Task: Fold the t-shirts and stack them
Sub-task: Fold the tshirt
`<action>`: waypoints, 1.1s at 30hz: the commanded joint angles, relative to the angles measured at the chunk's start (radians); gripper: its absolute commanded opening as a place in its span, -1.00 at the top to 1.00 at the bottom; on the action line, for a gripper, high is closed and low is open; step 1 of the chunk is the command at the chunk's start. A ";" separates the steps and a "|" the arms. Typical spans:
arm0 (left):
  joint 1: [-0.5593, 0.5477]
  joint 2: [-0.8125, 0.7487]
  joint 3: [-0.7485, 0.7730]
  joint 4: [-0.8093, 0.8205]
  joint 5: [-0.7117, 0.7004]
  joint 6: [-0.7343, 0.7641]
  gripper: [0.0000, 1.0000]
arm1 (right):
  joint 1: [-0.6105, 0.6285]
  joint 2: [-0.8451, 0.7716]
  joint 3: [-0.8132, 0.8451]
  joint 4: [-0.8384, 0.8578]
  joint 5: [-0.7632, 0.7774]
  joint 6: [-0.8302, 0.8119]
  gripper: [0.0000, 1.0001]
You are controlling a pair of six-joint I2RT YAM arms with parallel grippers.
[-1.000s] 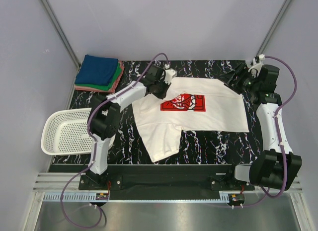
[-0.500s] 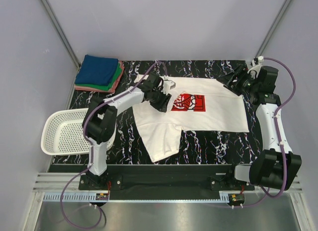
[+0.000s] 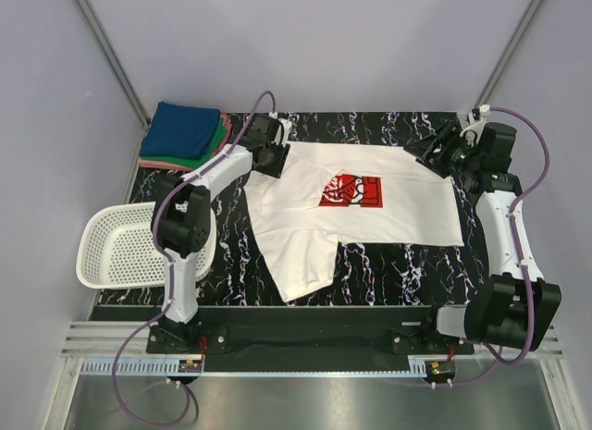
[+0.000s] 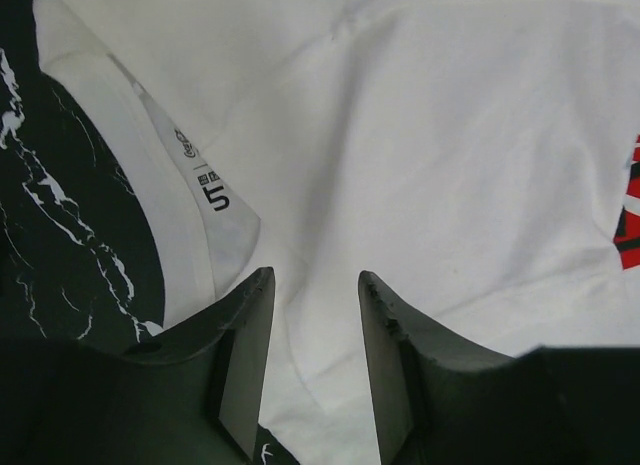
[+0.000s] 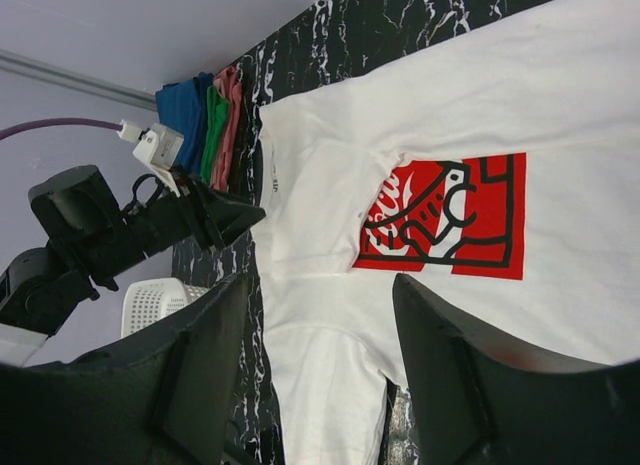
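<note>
A white t-shirt (image 3: 388, 217) with a red chest print (image 3: 351, 191) lies spread on the black marbled table (image 3: 388, 264), its far sleeve folded over the print's left edge. My left gripper (image 3: 273, 160) stands open just above the shirt's upper left, beside the collar label (image 4: 205, 180), with only flat cloth (image 4: 430, 135) under its empty jaws (image 4: 315, 275). My right gripper (image 3: 430, 153) hovers open above the shirt's far right corner, holding nothing (image 5: 320, 280). Folded blue, green and pink t-shirts (image 3: 185, 134) are stacked at the far left corner.
A white mesh basket (image 3: 120, 245) sits at the table's left edge. One sleeve of the white shirt (image 3: 301, 264) trails toward the front edge. Grey walls close in the back and both sides.
The left gripper has opened and let go of the shirt's far sleeve, leaving it folded over the print's left edge, then drew back to the left. The right gripper hardly moved.
</note>
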 commanded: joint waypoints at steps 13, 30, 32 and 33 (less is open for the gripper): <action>0.139 0.200 0.351 -0.142 -0.056 -0.138 0.06 | 0.383 0.369 0.094 0.010 0.270 0.086 -0.13; 0.184 0.334 0.415 -0.003 0.099 -0.270 0.12 | 0.572 0.604 0.083 0.149 0.307 0.114 -0.13; 0.184 0.330 0.400 0.015 0.122 -0.287 0.17 | 0.574 0.621 0.083 0.165 0.290 0.120 -0.07; 0.184 0.313 0.360 0.032 0.131 -0.293 0.19 | 0.574 0.634 0.080 0.172 0.285 0.125 -0.06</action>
